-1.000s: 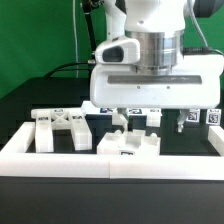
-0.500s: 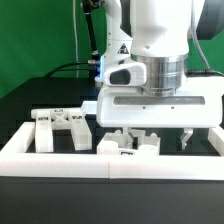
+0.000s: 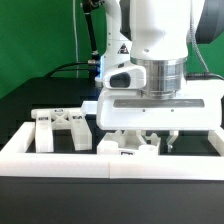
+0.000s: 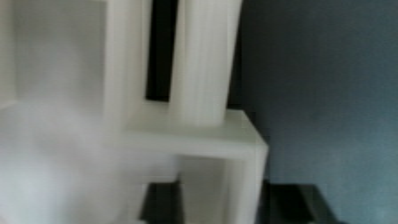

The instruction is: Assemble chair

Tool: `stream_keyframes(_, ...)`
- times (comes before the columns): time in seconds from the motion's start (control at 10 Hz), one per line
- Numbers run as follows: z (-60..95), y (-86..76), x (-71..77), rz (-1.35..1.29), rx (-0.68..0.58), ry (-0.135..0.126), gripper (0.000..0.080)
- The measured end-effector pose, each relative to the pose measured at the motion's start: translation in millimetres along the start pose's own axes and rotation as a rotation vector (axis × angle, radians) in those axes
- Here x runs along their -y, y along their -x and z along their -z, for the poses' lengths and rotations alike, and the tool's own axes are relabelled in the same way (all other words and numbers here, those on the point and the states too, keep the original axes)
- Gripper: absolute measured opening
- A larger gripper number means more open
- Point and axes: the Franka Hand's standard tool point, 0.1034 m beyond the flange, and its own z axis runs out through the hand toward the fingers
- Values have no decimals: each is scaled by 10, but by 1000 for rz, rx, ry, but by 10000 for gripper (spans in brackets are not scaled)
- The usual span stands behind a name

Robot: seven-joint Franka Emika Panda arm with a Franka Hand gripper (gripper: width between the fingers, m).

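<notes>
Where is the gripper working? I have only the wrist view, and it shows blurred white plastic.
Observer: The gripper is low inside the border wall, at the block, on its end toward the exterior view's right.
Operator: Closed?
Observer: Yes, its fingers pinch that end.
Operator: Other parts nearby?
Observer: An X-braced panel stands apart, toward the exterior view's left.

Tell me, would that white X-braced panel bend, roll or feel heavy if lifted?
The X-braced panel is probably stiff: its bars look thick. Likely light, with open gaps between braces. Square corners should stop it rolling.
</notes>
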Motion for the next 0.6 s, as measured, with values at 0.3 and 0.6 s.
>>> stream_keyframes(0.3,2,-2,1,1,-1,0,33)
stream_keyframes(0.6,2,-2,1,1,-1,0,33)
